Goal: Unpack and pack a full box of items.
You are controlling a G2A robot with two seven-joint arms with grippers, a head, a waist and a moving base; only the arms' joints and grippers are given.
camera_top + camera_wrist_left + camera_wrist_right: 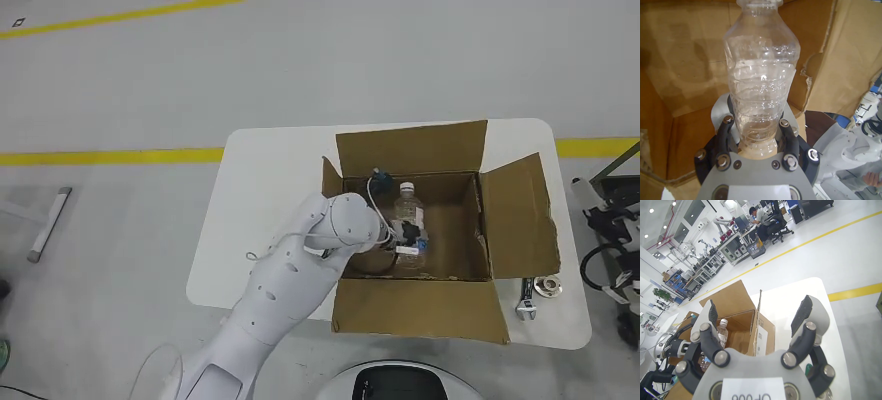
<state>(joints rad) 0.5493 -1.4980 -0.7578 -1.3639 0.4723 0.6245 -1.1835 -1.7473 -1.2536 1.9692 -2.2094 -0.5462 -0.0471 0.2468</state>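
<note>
My left tool (pixel 756 115) clamps the clear plastic bottle (pixel 762 75) near its base inside the brown cardboard box (pixel 677 56); I'd move slowly, upright, clear of the walls

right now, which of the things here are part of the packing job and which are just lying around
Part of the job:
- cardboard box, flaps open
- clear bottle, inside the box
- left gripper, shut on the bottle's lower part
- right gripper, open, beside the table

Just lying about:
- wrench, on the table outside the box
- small metal fitting, next to the wrench
</note>
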